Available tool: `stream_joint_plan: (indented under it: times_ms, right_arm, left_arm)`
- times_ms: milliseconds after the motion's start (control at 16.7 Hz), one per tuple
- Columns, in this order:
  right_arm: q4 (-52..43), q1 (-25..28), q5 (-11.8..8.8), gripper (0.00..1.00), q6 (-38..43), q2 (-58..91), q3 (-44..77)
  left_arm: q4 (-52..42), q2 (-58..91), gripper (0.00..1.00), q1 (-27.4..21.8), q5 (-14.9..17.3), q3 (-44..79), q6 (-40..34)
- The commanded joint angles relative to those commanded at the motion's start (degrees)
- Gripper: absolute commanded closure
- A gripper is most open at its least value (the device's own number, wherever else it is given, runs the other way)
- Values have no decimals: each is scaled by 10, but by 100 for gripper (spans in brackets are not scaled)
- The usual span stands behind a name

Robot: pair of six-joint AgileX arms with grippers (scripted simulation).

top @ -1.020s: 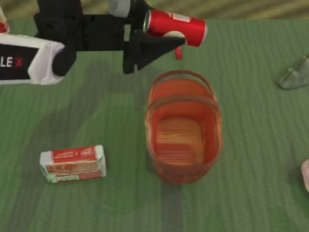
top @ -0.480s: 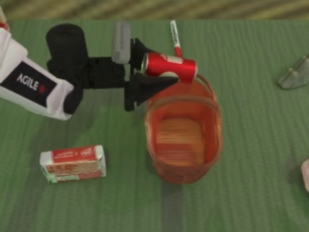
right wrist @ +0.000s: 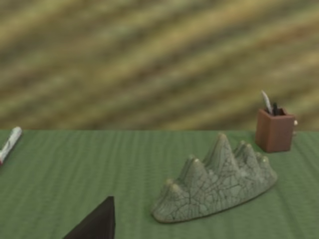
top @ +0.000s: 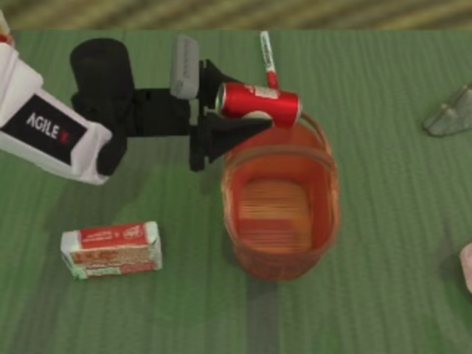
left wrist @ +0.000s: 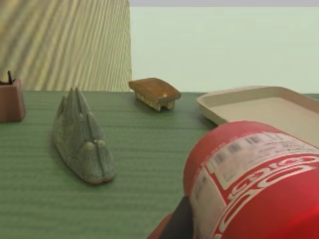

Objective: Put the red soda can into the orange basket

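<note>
Above the table's middle, the red soda can is held clamped on its side in the left gripper, its long axis running left to right, its far end just over the rim of the orange basket. The basket's open hollow is judged to lie slightly nearer the camera than the can. Beyond, a marker is seen. The right gripper is barely glimpsed; its jaws cannot be read.

Top looks down (wrists low, level)
</note>
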Motion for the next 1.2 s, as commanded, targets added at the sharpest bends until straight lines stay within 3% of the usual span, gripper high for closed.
stream_joint_plan:
  times_ms: [540, 1200]
  right_arm:
    - [0, 0, 0, 0, 0, 0, 0]
    - [-4, 2, 0, 0, -3, 6, 6]
  left_arm:
    - [0, 0, 2, 0, 0, 0, 0]
    - [-4, -5, 0, -1, -4, -3, -1]
